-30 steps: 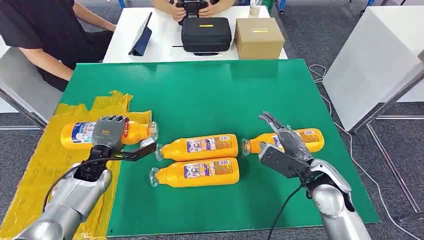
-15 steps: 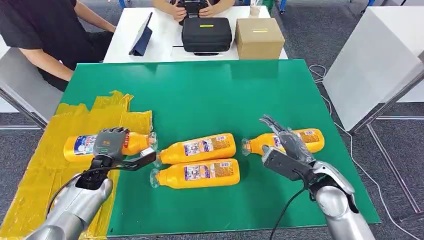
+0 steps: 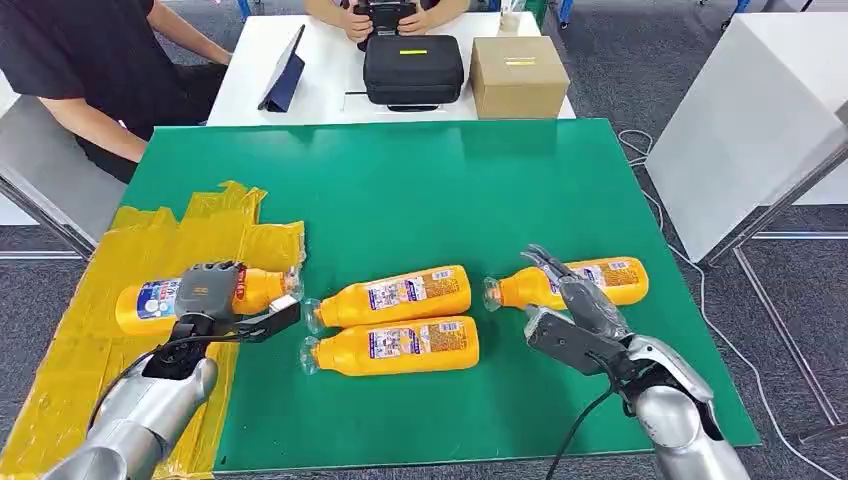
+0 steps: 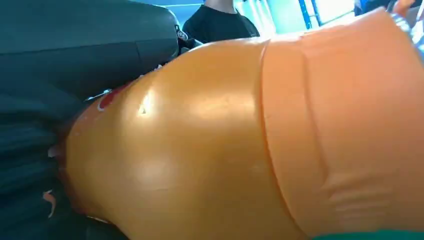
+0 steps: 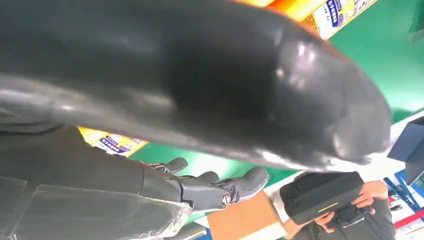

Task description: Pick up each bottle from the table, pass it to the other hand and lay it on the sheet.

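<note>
My left hand (image 3: 213, 291) is wrapped over the held bottle (image 3: 160, 297), fingers across its top and thumb under toward the neck. That bottle lies level, long axis running along the table's near edge, cap pointing to the table's middle, base toward the left edge. It sits over the yellow sheet (image 3: 90, 340) at the left edge; I cannot tell whether it rests on the sheet or hangs just above it. I judge the coming move to be the release there.

My right hand (image 3: 572, 310) is empty with fingers spread, just beside the right bottle (image 3: 600, 277), which lies nearer the right edge on the same axis. Two more bottles (image 3: 400, 320) lie side by side mid-table, between my hands.

All four are smooth, glossy orange plastic, rounded bodies with smooth shoulders, paper labels and clear caps. The sheet is crinkled film; the table (image 3: 430, 180) is matte green.
</note>
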